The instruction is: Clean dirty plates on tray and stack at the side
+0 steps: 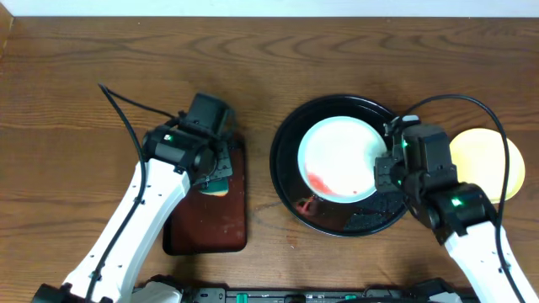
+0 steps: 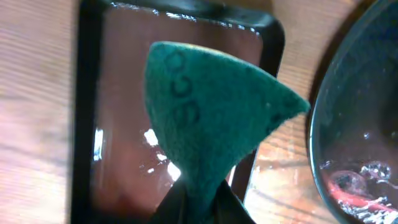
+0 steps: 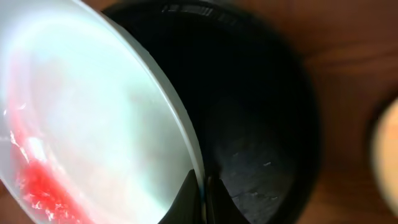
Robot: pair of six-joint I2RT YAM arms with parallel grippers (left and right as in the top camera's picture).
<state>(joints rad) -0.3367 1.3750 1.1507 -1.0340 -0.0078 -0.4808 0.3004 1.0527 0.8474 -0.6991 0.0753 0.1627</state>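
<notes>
While my right fingers [image 3: 203, 198] pinched the right rim of the pale blue-white plate [image 1: 337, 151], that plate was held up above the black tray [image 1: 285, 198], right of the middle of the tabletop [image 1: 84, 67], with a red sauce smear [image 1: 321, 183] on its near-left part. The pale yellow plate [image 1: 482, 145] sat just outside the tray, toward the right edge, partly under my arm. My left fingers [image 2: 199, 210] were clamped on a green scouring sponge [image 2: 211, 118], held above the small red-brown tray [image 1: 210, 227], left of the middle and toward the near edge.
</notes>
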